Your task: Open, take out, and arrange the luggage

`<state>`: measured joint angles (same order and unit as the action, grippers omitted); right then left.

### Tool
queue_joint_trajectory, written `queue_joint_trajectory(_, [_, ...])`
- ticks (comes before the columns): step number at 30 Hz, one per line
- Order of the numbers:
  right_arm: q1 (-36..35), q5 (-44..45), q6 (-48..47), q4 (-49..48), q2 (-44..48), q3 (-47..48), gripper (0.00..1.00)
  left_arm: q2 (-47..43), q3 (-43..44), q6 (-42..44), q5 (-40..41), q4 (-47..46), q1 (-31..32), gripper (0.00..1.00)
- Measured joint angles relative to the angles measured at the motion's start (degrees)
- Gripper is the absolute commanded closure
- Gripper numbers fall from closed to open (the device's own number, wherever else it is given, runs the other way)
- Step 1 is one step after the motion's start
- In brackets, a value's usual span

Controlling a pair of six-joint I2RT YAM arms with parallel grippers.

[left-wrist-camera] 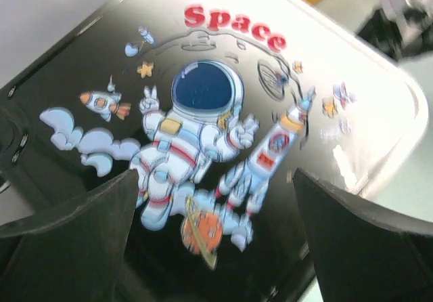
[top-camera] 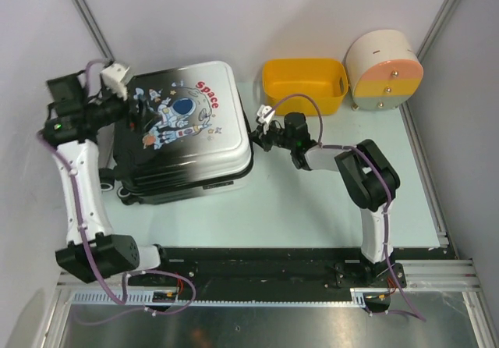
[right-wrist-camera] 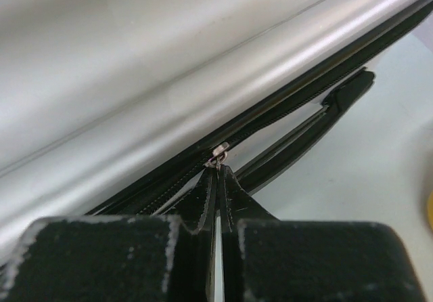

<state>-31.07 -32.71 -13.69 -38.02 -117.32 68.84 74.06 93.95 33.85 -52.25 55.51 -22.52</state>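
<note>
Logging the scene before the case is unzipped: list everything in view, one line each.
black-to-white hard-shell suitcase with astronaut print: one, black fading to white, lying flat on the table's left, lid down.
silver metal zipper pull: one, silver, on the suitcase's right side seam.
yellow plastic basket: one, yellow, far edge, right of the suitcase.
round cream-and-orange drawer box: one, cream and orange, far right corner.
pale green table: one, pale green, under everything.
left end effector: one, black, open above the astronaut print.
right end effector: one, black, shut on the zipper pull.
</note>
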Motion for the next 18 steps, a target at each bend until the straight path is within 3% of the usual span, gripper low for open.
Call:
queue_joint_trajectory(3, [-1.92, 0.98, 0.17, -0.15, 2.16, -3.17, 1.0, 3.13, -0.57, -10.49, 11.06, -8.46, 9.42, 0.0])
queue_joint_trajectory(8, [-8.24, 1.7, 0.24, -1.44, 7.23, -10.23, 1.0, 12.17, 4.63, -20.48, 30.4, -20.72, 21.31, 0.0])
queue_joint_trajectory(14, [-18.29, 1.92, 1.53, -1.03, 11.08, -14.69, 1.0, 27.76, 15.45, -22.36, 50.93, -31.04, 30.95, 0.0])
queue_joint_trajectory(18, [-20.46, 3.28, 1.75, -0.85, 11.17, -14.86, 1.0, 39.19, 24.37, -21.81, 62.99, -34.45, 35.67, 0.0])
